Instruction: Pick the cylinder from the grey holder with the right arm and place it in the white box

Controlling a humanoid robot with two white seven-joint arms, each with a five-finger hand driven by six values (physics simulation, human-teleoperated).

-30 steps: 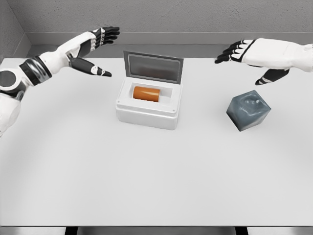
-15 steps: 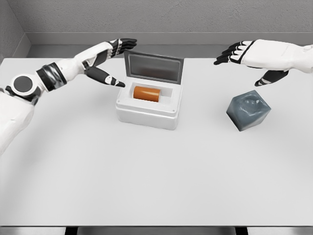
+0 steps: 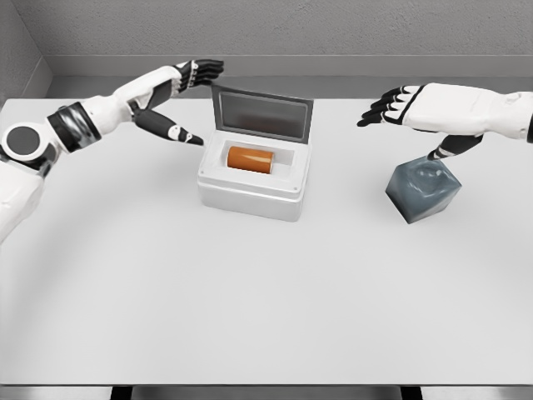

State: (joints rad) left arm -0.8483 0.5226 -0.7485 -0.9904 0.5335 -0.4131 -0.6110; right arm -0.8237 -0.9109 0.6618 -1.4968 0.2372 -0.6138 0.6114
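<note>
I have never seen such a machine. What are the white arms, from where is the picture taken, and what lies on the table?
This is a simulator's render, seen from a camera on a humanoid robot's head, looking down at a table. The two white arms are the robot's own. The left robot hand is open near the lid of a white box. The right robot hand is open above a grey holder. Neither holds anything. An orange cylinder lies inside the box, whose lid stands open.
</note>
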